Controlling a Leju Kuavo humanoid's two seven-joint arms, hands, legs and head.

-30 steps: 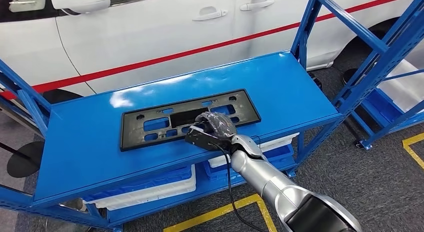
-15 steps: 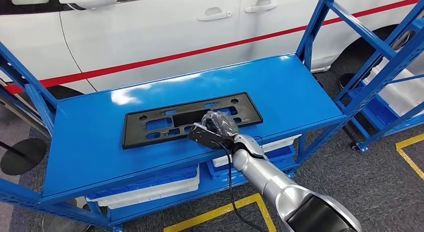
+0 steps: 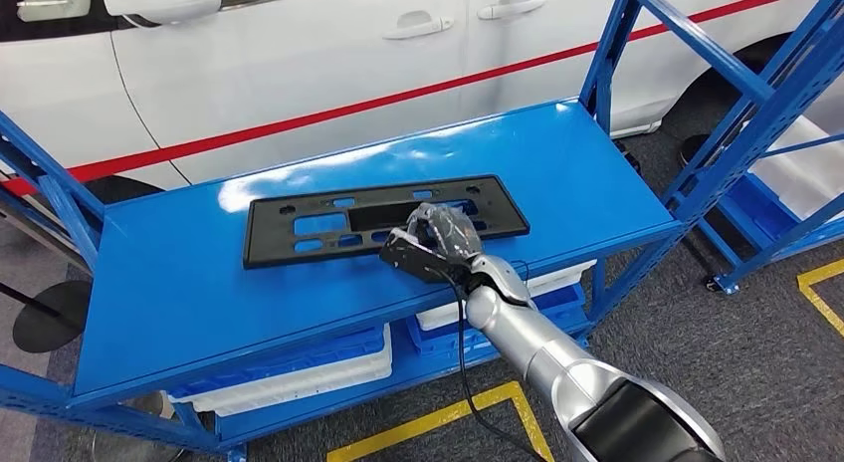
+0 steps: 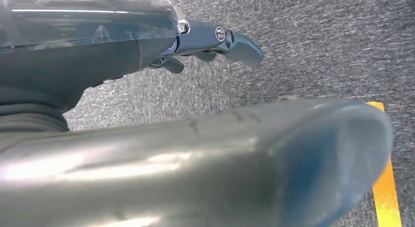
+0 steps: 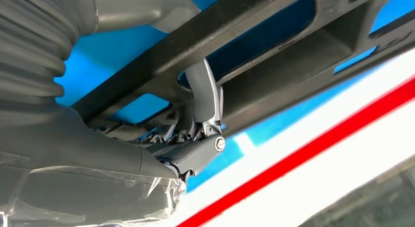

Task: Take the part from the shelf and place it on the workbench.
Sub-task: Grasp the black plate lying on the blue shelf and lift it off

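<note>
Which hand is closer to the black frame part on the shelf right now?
Right. The right hand grips the black frame part at its near edge on the blue shelf. The left hand hangs over grey floor, away from it.

White car [image 3: 328,64] with red stripe [image 3: 418,94] behind, white bins [image 3: 299,377] on lower level, yellow floor tape [image 3: 448,422]

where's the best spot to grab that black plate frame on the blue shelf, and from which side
Probably the near long rail of the black frame, right of its middle, coming from the shelf's open front. It is tilted, near edge raised, with slots along its length, so fingers can hook through a slot and round the thin rail. The right hand is placed that way, a finger through a slot.
</note>
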